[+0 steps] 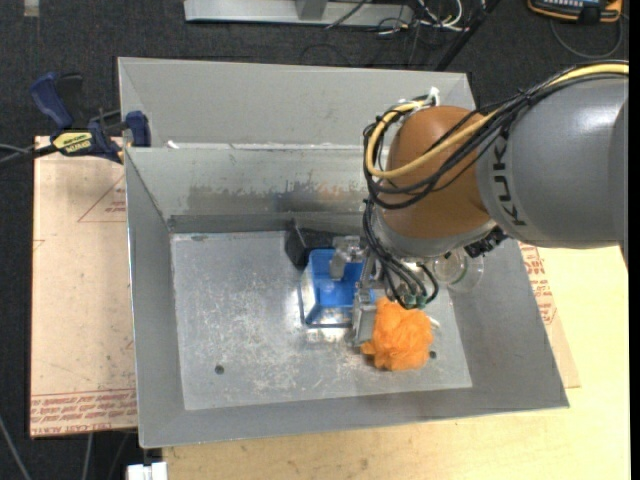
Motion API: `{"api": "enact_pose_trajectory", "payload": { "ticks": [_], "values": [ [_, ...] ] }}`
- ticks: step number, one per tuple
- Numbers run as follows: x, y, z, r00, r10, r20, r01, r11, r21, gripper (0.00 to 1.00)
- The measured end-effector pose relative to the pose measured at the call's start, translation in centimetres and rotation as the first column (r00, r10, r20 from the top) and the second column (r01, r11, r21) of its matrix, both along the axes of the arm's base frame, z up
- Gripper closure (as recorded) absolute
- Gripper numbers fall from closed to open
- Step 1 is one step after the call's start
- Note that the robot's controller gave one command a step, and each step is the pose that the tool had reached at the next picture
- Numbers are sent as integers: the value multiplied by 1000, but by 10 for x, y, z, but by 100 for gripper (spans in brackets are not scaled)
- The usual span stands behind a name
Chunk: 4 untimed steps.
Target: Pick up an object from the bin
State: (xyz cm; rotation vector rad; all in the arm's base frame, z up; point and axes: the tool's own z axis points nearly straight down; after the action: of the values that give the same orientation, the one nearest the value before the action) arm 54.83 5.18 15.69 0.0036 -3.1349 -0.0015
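- The blue block, a small boxy thing with a glint of clear wrapping along its near-left edge, lies about the middle of the bin floor, a little right of centre.
- The gripper is down at floor level against the block's right side. Its metal parts overlap the block's right edge, so I judge the block to be the thing in hand.
- Whether the gripper is open, closed, or has the block in its grasp I cannot tell, because the wrist hides the gap from above.
- An orange ball of crumpled, fluffy stuff sits just beside the gripper on the near right. It touches or nearly touches the gripper, and it is close to the block's near-right corner.
- A black piece lies just behind the block, near the foot of the bin's back wall. Whether the two touch I cannot tell.
- To do this step well, the grasp should close across the block's flat blue sides rather than the slippery wrapping, and should take the block alone.
- The likely fault is catching the orange fluff along with the block, or nudging the block back against the black piece.
- The lift should then go straight up, clear of the sloping walls of the bin.
- The arm reaches in from the right over the bin's rim.
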Motion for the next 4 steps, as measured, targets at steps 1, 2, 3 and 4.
{"api": "enact_pose_trajectory", "payload": {
  "ticks": [1, 2, 3, 4],
  "values": [
    [1, 0, 4, 1000, -1, 7, 1, 1000, 0, 0],
    [-6, -13, -24, 1000, -10, 11, 10, 1000, 2, 0],
    [-4, -33, -55, 1000, -8, 5, 8, 1000, 1, 0],
    [-3, -42, -65, 999, 51, 13, -51, 999, 3, 100]
  ]
}}
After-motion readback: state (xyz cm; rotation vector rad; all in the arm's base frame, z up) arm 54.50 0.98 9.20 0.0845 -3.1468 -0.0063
